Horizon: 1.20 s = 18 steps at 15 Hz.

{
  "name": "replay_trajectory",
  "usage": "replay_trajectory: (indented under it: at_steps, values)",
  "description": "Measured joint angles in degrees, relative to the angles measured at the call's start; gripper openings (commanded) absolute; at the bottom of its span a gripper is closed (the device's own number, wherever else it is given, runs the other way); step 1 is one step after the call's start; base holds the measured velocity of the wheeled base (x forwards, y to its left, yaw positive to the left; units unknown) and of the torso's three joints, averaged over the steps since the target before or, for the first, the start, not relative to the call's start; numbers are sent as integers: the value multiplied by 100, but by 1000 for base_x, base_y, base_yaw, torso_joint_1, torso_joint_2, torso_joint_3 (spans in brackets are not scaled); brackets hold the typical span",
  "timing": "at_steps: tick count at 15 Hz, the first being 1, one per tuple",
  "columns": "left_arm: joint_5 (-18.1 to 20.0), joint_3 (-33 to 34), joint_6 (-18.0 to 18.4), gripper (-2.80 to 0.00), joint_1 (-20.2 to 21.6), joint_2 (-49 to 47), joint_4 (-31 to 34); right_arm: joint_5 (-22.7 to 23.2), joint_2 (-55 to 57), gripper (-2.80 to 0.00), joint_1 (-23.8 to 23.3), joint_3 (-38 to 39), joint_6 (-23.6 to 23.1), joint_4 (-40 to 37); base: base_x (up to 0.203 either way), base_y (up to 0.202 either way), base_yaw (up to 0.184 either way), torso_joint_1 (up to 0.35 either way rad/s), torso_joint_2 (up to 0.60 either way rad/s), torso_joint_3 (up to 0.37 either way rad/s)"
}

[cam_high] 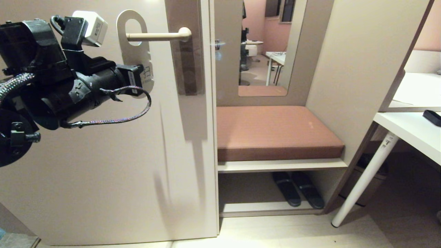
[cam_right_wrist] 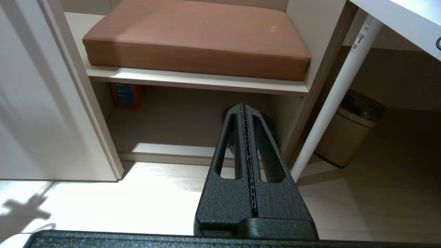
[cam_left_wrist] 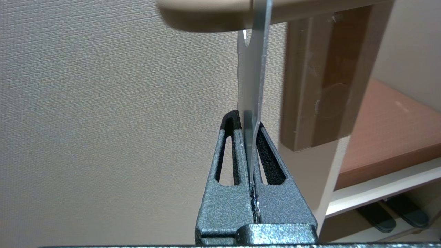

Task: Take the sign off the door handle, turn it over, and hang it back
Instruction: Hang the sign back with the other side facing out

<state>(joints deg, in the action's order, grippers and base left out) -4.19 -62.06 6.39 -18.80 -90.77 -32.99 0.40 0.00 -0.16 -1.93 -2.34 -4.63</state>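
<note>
Flat round-ended sign, oval-holed

Black left arm with a white camera block, a braided cable; textured black triangular slotted fingers.

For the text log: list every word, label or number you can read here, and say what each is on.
None can be read for certain.
Sign: dark print by the left claw, mostly hidden, too small.
Camera sticker on the left arm: too small.
Desk leg label: blurred.
Orange box under the bench: blue panel, text blurred.
</note>
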Motion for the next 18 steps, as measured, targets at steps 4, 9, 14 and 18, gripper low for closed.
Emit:
replay_trajectory:
  at_steps: [4,9,14,18]
  values:
    - [-184,0,9,-280,-272,1,2,1,0,-280,-2,0,2,-2,0,0,0,0,0,0]
    - [-356,-4,6,-280,-566,-24,4,0,0,-280,-2,0,1,0,0,0,0,0,0,0]
    - [-646,-79,9,-280,-801,-137,4,4,0,-280,-2,0,2,0,0,0,0,0,0,0]
    - [-817,-274,9,-280,-941,-297,6,1,0,-280,0,0,2,0,0,0,0,0,0,0]
